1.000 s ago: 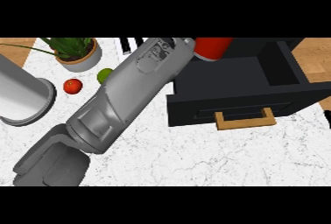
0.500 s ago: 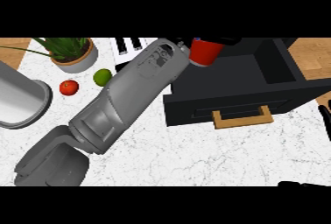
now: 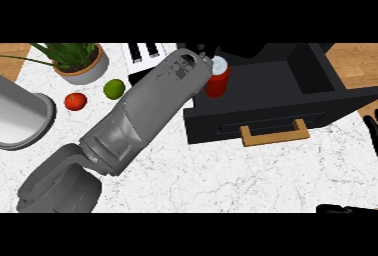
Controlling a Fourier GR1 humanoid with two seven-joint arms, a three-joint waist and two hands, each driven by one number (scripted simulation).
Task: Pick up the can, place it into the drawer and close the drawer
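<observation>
My left hand (image 3: pixel 207 51) has let go of the red can (image 3: pixel 216 84), upright, silver top up, inside the open drawer, at its left.

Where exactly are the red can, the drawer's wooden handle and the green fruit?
can (image 3: pixel 216 85), head view, on its red side.
wooden handle (image 3: pixel 275 137), head view, on its front bar.
green fruit (image 3: pixel 114 89), head view, on its middle.

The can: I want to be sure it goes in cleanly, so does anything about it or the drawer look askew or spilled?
Nothing stands out. The red can stands upright in the open black drawer's left front corner, under the left hand, with no spill visible.
</observation>
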